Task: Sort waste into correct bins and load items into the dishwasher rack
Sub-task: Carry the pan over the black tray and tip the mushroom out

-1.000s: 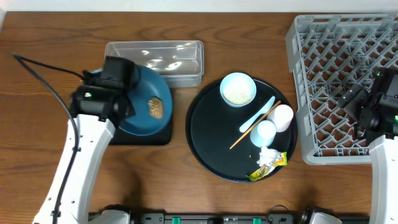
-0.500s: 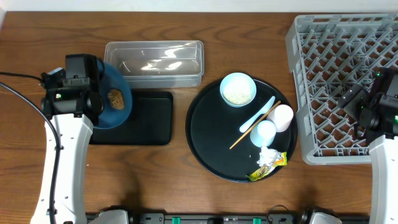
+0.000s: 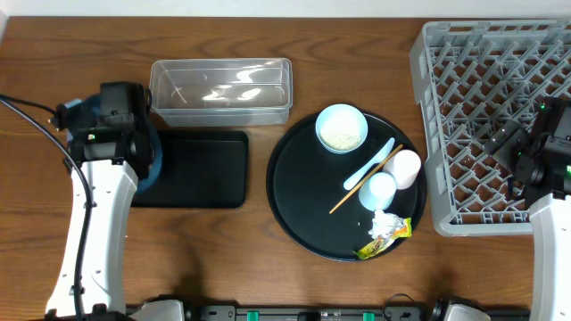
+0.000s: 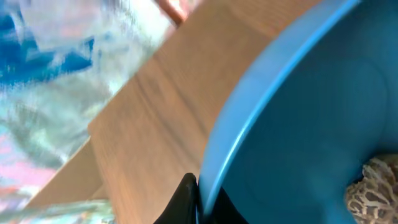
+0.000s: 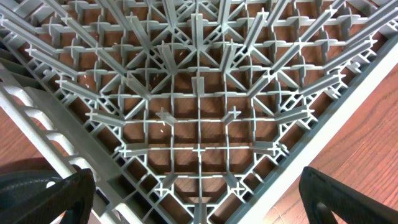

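Left gripper clenched on rim of blue plate. Brown food lump rides loose on it. Risk: a thin rim pinch slips, or a tilt sends the lump onto wood, short of shallow black tray at plate's 3 o'clock. Far off, right gripper spread, empty, above dishwasher rack.

The tub stands at the back left of the desk, with the rectangular tray just in front of it. The plate is at that tray's left end, mostly hidden under the left arm, and the food lump lies on it. To the right sits the round tray. It carries the bowl of rice at the back and the spoon and stick alongside each other in the middle. The far cup and near cup are to their right. The paper wad and wrapper are at the front. The rack fills the right side.
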### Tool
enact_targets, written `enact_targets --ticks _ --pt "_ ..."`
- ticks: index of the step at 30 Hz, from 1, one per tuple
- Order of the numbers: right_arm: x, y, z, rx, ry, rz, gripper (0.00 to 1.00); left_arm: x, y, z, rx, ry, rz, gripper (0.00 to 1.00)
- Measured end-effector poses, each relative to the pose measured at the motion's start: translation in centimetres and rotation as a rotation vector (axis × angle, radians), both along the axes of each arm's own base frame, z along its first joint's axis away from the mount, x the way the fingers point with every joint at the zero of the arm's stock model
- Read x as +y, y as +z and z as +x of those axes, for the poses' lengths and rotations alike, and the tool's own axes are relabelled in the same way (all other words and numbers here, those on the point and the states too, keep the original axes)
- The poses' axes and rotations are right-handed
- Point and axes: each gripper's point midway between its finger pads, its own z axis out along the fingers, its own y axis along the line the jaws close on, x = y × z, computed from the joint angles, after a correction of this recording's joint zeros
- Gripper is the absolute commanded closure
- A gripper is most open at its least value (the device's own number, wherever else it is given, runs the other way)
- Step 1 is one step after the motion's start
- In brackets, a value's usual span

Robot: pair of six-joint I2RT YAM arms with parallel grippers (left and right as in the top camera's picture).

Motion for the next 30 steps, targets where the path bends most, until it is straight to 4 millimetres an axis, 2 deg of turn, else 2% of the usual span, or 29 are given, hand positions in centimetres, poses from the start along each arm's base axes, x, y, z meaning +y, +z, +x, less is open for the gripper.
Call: enact_targets --ticks 8,13,18,24,30 --pt "0.0 0.0 0.0 0.000 0.000 0.000 0.01 0.7 -2.1 0.3 0.181 -0.027 0.060 0.94" --pt "0.0 0.0 0.0 0.000 0.000 0.000 0.01 1.6 -2.0 0.2 0.247 -0.005 0.148 0.94" --pt "0.0 0.0 0.0 0.000 0.000 0.000 0.01 1.1 -1.3 0.7 0.249 -0.024 0.200 0.94" --pt "0.0 0.0 0.0 0.000 0.000 0.000 0.01 -0.8 -0.7 2.1 0.214 -0.082 0.237 0.94" --pt "0.0 0.0 0.0 0.000 0.000 0.000 0.01 -1.0 -0.7 1.9 0.240 -0.093 0.246 0.94"
